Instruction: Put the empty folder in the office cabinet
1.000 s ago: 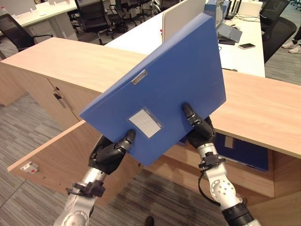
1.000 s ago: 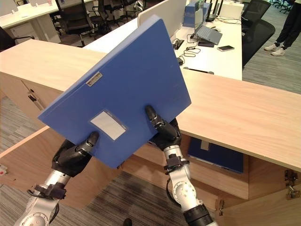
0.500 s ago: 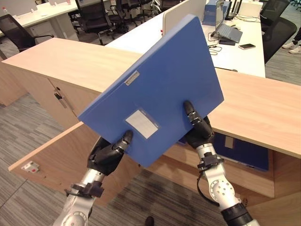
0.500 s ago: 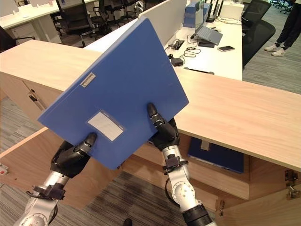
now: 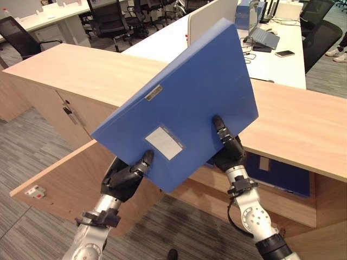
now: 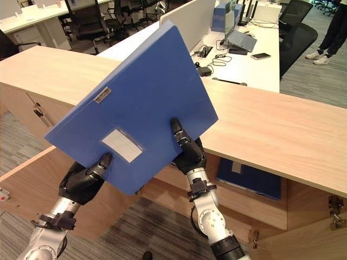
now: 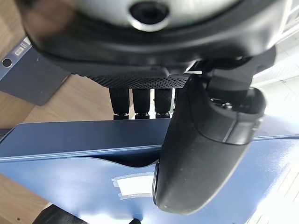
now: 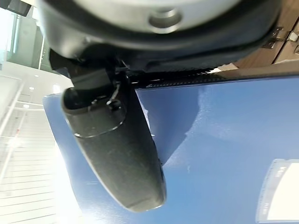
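I hold a large blue folder [image 5: 190,97] tilted up in front of me, above the wooden office cabinet [image 5: 303,130]. It bears a white label pocket [image 5: 164,142] on its face. My left hand [image 5: 126,176] pinches the folder's lower left edge, thumb on top and fingers [image 7: 135,100] underneath. At the lower right edge my right hand [image 5: 227,149] grips it the same way, its thumb [image 8: 119,149] pressed on the blue cover. The cabinet's door [image 5: 70,179] hangs open below the folder. Inside the cabinet lies another blue folder [image 5: 282,176].
The cabinet's long wooden top [image 6: 282,135] runs across the view. Behind it stand white desks [image 5: 276,59] with a laptop [image 5: 264,37], a phone [image 5: 284,53] and cables, and several black office chairs [image 5: 108,21]. A person's legs [image 6: 331,32] show at the far right. Grey carpet [image 5: 32,146] covers the floor.
The folder has shifted only slightly, tilting a little up and back again; my left hand keeps the same grip, and my right hand has just closed its fingers.
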`<state>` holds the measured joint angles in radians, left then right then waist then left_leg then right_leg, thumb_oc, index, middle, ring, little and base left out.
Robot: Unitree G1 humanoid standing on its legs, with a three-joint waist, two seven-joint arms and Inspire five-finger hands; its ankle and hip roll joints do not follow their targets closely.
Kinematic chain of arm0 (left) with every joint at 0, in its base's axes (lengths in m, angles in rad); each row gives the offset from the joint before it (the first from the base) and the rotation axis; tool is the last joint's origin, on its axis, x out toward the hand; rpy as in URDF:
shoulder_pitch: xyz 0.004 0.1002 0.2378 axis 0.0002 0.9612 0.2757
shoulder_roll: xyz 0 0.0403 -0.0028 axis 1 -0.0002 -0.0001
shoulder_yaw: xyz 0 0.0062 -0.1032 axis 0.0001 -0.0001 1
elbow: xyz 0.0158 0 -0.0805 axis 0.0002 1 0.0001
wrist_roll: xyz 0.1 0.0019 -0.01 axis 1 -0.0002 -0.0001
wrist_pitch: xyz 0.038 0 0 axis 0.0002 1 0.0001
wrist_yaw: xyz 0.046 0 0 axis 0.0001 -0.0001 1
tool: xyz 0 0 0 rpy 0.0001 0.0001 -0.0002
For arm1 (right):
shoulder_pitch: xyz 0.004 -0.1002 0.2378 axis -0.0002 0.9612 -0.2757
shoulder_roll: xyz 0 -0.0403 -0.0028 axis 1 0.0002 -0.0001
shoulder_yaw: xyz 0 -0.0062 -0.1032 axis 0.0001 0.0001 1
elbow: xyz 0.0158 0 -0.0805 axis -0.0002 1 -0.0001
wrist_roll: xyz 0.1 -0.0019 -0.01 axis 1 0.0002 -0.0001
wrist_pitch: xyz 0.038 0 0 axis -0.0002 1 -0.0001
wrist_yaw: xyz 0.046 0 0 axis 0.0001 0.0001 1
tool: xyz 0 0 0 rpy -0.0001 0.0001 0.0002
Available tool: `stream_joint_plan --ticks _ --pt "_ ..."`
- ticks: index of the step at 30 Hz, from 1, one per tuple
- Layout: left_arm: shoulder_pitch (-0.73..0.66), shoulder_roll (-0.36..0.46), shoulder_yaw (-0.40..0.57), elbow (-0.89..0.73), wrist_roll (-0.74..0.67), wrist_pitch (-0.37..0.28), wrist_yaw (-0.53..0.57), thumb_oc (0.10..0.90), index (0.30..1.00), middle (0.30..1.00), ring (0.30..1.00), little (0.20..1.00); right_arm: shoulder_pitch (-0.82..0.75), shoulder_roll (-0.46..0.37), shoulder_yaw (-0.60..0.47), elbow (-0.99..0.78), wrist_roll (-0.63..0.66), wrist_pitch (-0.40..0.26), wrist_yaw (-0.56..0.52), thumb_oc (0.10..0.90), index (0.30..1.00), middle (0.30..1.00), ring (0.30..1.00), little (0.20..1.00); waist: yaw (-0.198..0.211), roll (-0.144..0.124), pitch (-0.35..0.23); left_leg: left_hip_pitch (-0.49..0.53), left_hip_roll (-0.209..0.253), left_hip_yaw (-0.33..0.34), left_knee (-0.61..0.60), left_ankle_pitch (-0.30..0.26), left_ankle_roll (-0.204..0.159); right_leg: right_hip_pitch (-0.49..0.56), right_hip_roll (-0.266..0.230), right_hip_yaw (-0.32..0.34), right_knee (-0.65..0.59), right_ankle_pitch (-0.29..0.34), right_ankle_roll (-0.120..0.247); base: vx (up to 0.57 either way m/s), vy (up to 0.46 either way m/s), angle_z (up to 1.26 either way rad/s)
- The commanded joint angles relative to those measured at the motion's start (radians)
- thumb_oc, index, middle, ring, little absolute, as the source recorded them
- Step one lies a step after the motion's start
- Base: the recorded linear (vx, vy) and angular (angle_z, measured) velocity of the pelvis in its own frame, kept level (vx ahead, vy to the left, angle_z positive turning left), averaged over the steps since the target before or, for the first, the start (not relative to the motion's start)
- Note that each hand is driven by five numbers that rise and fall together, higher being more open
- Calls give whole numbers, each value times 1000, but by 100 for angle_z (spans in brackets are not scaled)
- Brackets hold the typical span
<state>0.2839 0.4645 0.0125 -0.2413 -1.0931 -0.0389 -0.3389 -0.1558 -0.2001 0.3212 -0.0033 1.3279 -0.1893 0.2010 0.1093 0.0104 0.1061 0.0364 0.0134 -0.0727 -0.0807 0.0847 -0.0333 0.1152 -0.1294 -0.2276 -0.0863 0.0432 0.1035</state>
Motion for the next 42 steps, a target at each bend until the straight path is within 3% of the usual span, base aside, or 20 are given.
stream_joint_plan --ticks 1,2,9,14,17,18,23,24,26,30,31,36,38,42 --pt "-69 8 73 -58 25 -98 -38 598 596 596 596 596 -80 6 40 -168 -32 5 68 400 300 300 300 300 -24 -21 -59 65 -19 -15 -7 -127 19 -53 -20 5 45 -33 34 0 0 0" --pt "-71 6 72 -48 31 -102 -32 800 900 900 900 900 -76 -7 40 -180 -42 13 72 400 300 300 300 300 -26 -22 -59 64 -19 -15 -7 -127 18 -53 -19 5 45 -34 34 0 0 0" --pt "-36 -11 124 43 133 -142 15 800 900 900 900 900 -66 -93 51 -234 -103 59 90 400 300 300 300 300 -23 -28 -56 61 -16 -13 -7 -124 17 -56 -16 4 44 -34 33 0 0 0" --pt "28 9 145 247 278 -134 30 800 900 900 900 900 -62 -157 58 -289 -152 98 113 400 300 300 300 300 -17 -27 -52 55 -15 -8 -7 -121 16 -62 -17 3 43 -27 36 0 0 0" --pt "50 29 112 465 424 -117 20 800 900 900 900 900 -69 -213 89 -333 -194 133 146 400 300 300 300 300 -19 -27 -48 47 -17 -7 -7 -118 17 -70 -15 7 43 -25 39 0 0 0" --pt "49 29 111 467 424 -118 20 800 900 900 900 900 -68 -214 89 -333 -194 133 146 400 300 300 300 300 -18 -26 -48 47 -17 -7 -7 -118 17 -70 -15 7 43 -26 39 0 0 0" --pt "24 38 -16 845 788 -125 45 800 900 900 900 900 -95 -257 170 -315 -216 162 172 400 300 300 300 300 -20 -23 -38 34 -15 -8 -7 -114 17 -89 -16 9 57 -29 41 -1 2 1" --pt "21 36 -17 849 789 -127 46 800 900 900 900 900 -96 -258 170 -314 -216 161 172 400 300 300 300 300 -20 -22 -38 34 -15 -8 -7 -114 17 -89 -16 9 58 -30 41 0 0 0" --pt "-17 11 -92 1027 962 -129 68 800 900 900 900 900 -112 -276 213 -283 -258 174 183 400 300 300 300 300 -20 -22 -32 27 -13 -9 -7 -113 17 -95 -14 7 63 -36 40 0 0 0" --pt "-52 -38 -146 1196 1078 -131 77 800 900 900 900 900 -124 -312 232 -242 -348 173 188 400 300 300 300 300 -22 -21 -28 22 -11 -12 -7 -113 16 -101 -12 6 67 -45 38 3 -1 1" --pt "-64 -68 -167 1291 1141 -123 96 800 900 900 900 900 -125 -320 240 -199 -424 170 177 400 300 300 300 300 -20 -23 -26 21 -10 -13 -7 -114 15 -102 -10 2 68 -48 38 10 -7 7" --pt "-72 -104 -203 1369 1234 -122 121 800 900 900 900 900 -88 -278 241 -69 -503 168 149 400 300 300 300 300 -15 -22 -24 19 -10 -20 -7 -116 12 -99 -8 -9 68 -53 35 9 -3 4" --pt "-72 -104 -216 1367 1251 -124 124 800 900 900 900 900 -73 -261 240 -38 -494 170 143 400 300 300 300 300 -13 -22 -24 19 -10 -21 -7 -115 11 -98 -8 -9 67 -54 35 18 -4 13" --pt "-75 -88 -263 1321 1263 -127 124 800 900 900 900 900 -6 -174 231 186 -425 179 96 400 300 300 300 300 0 -22 -19 15 -10 -33 -7 -114 7 -94 -8 -21 65 -58 34 15 -12 6"
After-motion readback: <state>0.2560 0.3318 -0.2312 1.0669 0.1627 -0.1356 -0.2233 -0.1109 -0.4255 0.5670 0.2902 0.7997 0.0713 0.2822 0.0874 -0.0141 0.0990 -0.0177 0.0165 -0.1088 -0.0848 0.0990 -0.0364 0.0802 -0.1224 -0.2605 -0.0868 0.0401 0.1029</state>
